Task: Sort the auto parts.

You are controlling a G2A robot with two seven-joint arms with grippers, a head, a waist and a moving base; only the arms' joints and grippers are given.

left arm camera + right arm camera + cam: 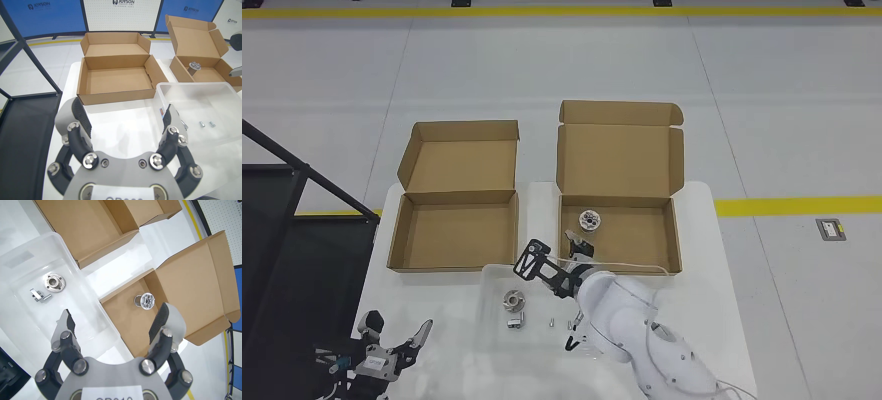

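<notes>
A clear plastic bin (542,285) at the table's front holds a round metal flange (54,282), a small bracket (38,295) and two small bolts (202,124). Behind it stand two cardboard boxes with raised lids. The left box (454,235) has nothing in it. The right box (642,240) holds one machined hub part (146,301), also seen as the hub part (589,219) from above. My right gripper (115,309) hangs open and holds nothing, above the bin's far rim and the right box's near wall. My left gripper (122,105) is open with nothing in it, over the table's front left, beside the bin.
A black metal rack (292,260) stands just off the table's left edge, close to my left gripper (397,330). A strip of bare white tabletop (537,215) separates the two boxes.
</notes>
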